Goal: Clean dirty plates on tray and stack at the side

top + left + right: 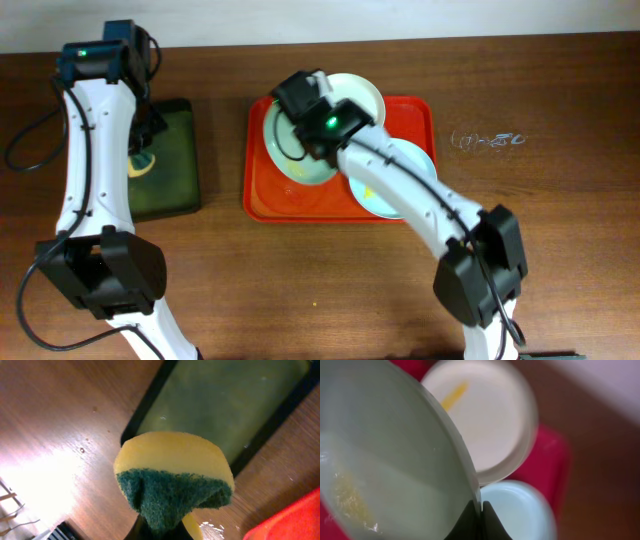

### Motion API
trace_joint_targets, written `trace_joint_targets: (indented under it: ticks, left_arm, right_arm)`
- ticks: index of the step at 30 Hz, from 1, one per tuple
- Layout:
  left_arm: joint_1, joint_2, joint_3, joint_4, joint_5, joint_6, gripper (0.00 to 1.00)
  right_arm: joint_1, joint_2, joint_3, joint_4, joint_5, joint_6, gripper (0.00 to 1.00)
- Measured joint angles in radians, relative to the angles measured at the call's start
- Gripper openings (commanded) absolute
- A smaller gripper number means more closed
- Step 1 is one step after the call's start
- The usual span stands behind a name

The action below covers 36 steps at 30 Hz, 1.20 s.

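Wooden worktop (560, 250) is bearing all items. Left of the tray (415, 115), left fingers (142, 533) are clamping a sponge (172, 467) over a green tray (175, 170). Above the tray's left half, right fingers (470, 522) are pinching a tilted mint plate (385, 460) by its rim. The cream plate (360, 95) and blue plate (415, 165) are lying on the tray.

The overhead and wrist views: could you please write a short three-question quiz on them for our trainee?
1. True or false: the left gripper holds a sponge.
2. The right gripper grips: A) a cream plate, B) a mint plate, C) nothing?
3. How many plates lie over the tray?
Key: 1 true; 2 B; 3 three.
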Motion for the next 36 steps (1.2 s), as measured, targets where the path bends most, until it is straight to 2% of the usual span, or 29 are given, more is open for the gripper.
trace_joint_targets:
  ticks: [5,9,15,17,18,23,25,29,31,36]
  left_arm:
    - [0.029,0.000,0.000,-0.008,-0.005,0.000,0.00]
    - [0.028,0.000,0.000,-0.008,-0.004,0.000,0.00]
    - [0.028,0.000,0.000,-0.008,-0.005,0.000,0.00]
    - [0.028,0.000,0.000,-0.008,-0.005,0.000,0.00]
    - [0.028,0.000,0.000,-0.008,-0.004,0.000,0.00]
    - [0.028,0.000,0.000,-0.008,-0.005,0.000,0.00]
    - [0.028,0.000,0.000,-0.008,-0.005,0.000,0.00]
    - [0.028,0.000,0.000,-0.008,-0.005,0.000,0.00]
    - [0.028,0.000,0.000,-0.008,-0.005,0.000,0.00]
    - [0.028,0.000,0.000,-0.008,-0.005,0.000,0.00]
  right_arm:
    - [0.169,-0.030,0.006,0.136,0.478,-0.208,0.04]
    - [0.229,-0.030,0.006,0.250,0.768,-0.370,0.04]
    - [0.238,-0.030,0.007,0.288,0.895,-0.478,0.04]
    - [0.238,-0.030,0.007,0.287,0.865,-0.472,0.04]
    - [0.234,-0.033,0.010,0.239,0.811,-0.420,0.04]
    - [0.161,-0.035,-0.005,0.089,0.446,-0.288,0.04]
    - [0.129,-0.035,-0.006,0.074,0.453,-0.267,0.04]
    - [0.125,-0.036,-0.006,0.112,0.661,-0.252,0.04]
    - [0.127,-0.037,-0.006,0.100,0.647,-0.238,0.04]
    - [0.096,-0.041,-0.039,0.056,0.044,-0.269,0.04]
